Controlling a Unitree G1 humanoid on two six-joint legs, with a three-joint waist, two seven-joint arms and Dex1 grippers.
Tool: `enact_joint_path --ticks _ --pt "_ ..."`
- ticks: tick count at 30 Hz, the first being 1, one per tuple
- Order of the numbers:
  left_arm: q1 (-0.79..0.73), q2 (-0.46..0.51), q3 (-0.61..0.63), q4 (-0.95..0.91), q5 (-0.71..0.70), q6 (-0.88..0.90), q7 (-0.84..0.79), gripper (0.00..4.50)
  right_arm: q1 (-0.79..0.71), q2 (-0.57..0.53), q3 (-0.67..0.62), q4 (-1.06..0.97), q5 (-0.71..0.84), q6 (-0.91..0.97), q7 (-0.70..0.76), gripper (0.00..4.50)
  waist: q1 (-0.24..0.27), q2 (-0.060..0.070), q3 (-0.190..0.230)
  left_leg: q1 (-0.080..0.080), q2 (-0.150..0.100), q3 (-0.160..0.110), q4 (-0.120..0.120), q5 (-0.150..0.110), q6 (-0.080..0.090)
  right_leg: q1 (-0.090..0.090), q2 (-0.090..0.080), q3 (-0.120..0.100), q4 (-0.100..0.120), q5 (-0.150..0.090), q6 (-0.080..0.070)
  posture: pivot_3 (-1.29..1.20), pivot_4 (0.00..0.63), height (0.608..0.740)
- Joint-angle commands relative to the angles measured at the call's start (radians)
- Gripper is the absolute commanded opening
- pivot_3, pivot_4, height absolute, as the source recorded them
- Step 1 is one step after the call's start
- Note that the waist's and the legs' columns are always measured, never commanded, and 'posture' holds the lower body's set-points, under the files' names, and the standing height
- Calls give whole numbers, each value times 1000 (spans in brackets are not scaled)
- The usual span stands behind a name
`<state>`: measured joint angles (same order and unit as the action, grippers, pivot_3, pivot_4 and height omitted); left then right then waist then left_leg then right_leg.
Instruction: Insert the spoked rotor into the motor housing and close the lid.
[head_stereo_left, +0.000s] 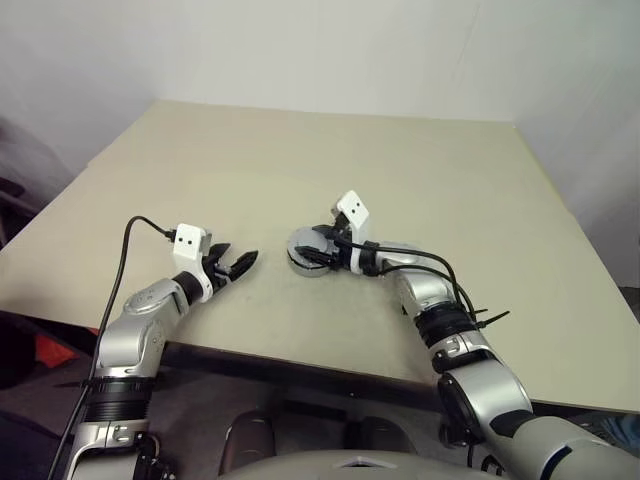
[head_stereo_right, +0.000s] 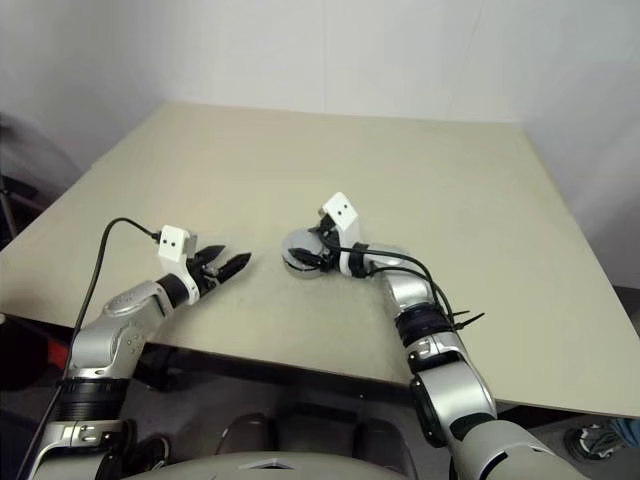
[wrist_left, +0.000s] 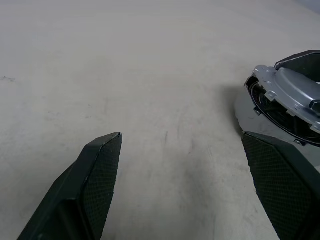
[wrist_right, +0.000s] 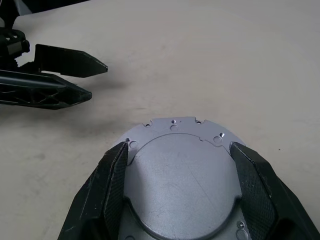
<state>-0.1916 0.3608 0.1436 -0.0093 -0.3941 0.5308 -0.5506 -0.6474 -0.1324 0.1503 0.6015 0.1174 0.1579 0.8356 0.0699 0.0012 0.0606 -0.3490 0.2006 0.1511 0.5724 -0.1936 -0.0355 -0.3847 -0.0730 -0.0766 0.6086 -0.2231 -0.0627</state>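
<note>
Right gripper (wrist_right: 182, 187) grips the lid (wrist_right: 182, 175) by its edges over the motor housing (wrist_left: 280, 107); it needs lowering level and centred, while the left gripper (head_stereo_left: 233, 267) waits open beside the housing.

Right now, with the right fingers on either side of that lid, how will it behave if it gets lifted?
The lid looks like flat bare metal, so it should stay stiff. Its smooth faces may be slippery, though the right gripper's textured fingers should help at the rim. Being a thin disc, it could tilt if pinched off centre.
</note>
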Motion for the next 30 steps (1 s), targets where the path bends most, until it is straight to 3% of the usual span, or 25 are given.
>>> enact_joint_path --ticks 1,10,18,30 --pt "-15 4 3 -19 -4 -14 0 4042 -22 -8 17 33 -41 -2 -35 3150 0 0 0 0 0 0 0 0 0 0 0 0 0 0 0 0 0 740" --pt "-2 10 16 -25 -6 -15 3 4042 -12 -19 50 36 -63 28 -12 3150 0 0 0 1 0 0 1 0 0 2 0 0 0 0 0 0 0 740" --pt "-8 11 16 -17 -5 -18 4 4042 7 -41 24 -51 9 126 80 3150 1 0 0 2 0 0 1 0 1 3 0 0 0 0 0 0 0 740" --pt "-19 13 13 -10 -2 -18 -1 4042 10 -20 39 -42 -21 101 23 3150 0 0 0 1 0 0 1 0 1 2 0 -1 0 0 0 0 0 740"
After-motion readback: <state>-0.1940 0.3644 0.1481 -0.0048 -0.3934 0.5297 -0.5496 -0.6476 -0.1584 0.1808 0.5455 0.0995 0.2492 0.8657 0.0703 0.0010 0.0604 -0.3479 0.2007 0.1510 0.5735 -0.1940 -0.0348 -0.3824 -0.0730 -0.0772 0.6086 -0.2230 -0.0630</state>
